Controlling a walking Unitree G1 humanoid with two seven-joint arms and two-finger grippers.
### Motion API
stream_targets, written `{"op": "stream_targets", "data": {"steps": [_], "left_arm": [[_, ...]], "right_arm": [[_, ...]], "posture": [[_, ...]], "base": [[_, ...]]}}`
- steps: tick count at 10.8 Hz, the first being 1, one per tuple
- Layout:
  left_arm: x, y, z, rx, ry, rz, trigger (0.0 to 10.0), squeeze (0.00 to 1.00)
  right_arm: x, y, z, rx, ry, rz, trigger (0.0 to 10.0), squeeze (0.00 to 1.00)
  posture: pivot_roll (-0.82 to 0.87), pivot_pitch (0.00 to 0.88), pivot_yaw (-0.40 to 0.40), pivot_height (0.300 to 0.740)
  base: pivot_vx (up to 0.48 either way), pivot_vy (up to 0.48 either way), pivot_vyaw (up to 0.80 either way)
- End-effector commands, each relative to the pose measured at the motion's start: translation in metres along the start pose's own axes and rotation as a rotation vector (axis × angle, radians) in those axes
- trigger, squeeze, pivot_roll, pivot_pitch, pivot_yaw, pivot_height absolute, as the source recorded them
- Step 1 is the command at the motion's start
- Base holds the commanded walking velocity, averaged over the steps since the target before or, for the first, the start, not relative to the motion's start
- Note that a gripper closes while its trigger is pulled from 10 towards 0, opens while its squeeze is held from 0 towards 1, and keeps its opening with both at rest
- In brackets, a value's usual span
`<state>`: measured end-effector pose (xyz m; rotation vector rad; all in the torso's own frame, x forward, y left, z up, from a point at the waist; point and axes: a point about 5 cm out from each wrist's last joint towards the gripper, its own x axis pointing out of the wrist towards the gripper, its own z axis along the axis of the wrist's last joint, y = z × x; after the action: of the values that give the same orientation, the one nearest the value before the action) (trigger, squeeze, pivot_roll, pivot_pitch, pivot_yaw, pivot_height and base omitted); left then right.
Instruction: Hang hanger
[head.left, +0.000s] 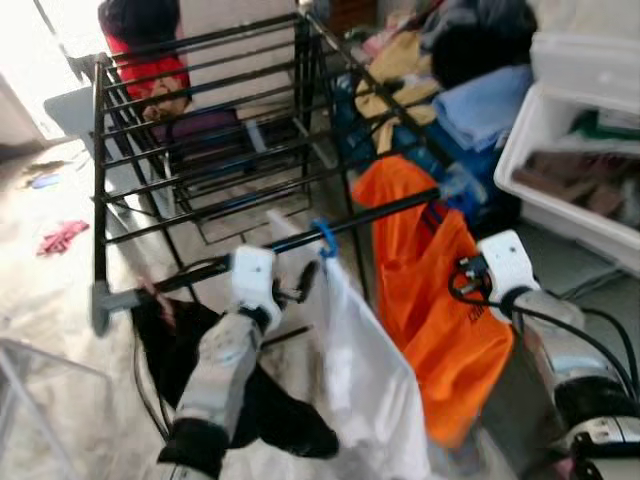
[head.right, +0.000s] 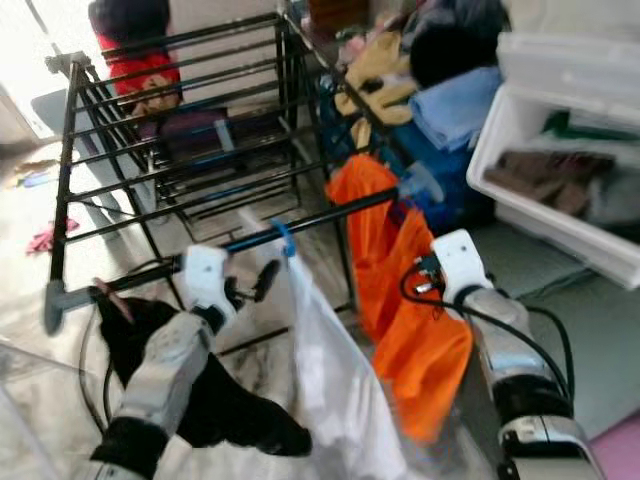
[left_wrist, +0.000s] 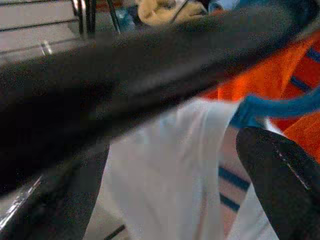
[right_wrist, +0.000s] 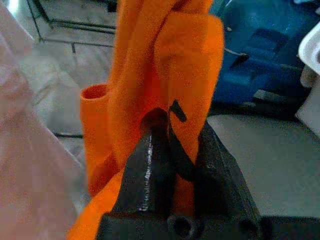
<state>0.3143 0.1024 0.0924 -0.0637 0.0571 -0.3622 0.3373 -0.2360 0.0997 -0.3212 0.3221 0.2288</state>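
Observation:
A blue hanger hook (head.left: 323, 238) sits over the front rail (head.left: 200, 277) of a black drying rack, and a white garment (head.left: 370, 380) hangs from it. My left gripper (head.left: 298, 288) is just left of the hook and under the rail, open, with one finger (left_wrist: 280, 185) beside the white cloth. An orange garment (head.left: 430, 290) hangs from the same rail further right. In the right wrist view my right gripper (right_wrist: 180, 125) is shut on a fold of that orange garment (right_wrist: 165, 65), low at its right side.
A black garment (head.left: 190, 340) hangs at the rail's left end. Piled clothes (head.left: 480, 100) and white bins (head.left: 580, 130) crowd the right. Red and black clothes lie behind the rack. A red rag (head.left: 62, 237) lies on the floor at left.

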Motion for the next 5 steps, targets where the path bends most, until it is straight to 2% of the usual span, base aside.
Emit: {"op": "stream_targets", "data": {"steps": [1,5], "left_arm": [[-0.0063,0.0117,-0.0051,0.003,0.022,0.039,10.0,0.0],[-0.004,0.0169,-0.0006,0.028,0.019,0.06,10.0,0.0]], "right_arm": [[0.0047,0.0056,0.0131,-0.016,-0.048,0.028,10.0,0.0],[0.0064,0.0141,0.0176,-0.058,-0.065,0.104,10.0,0.0]], "posture": [[-0.21,0.0,0.088,0.74],[-0.22,0.0,0.087,0.74]], "base": [[0.0,0.0,0.0],[0.0,0.0,0.0]]}}
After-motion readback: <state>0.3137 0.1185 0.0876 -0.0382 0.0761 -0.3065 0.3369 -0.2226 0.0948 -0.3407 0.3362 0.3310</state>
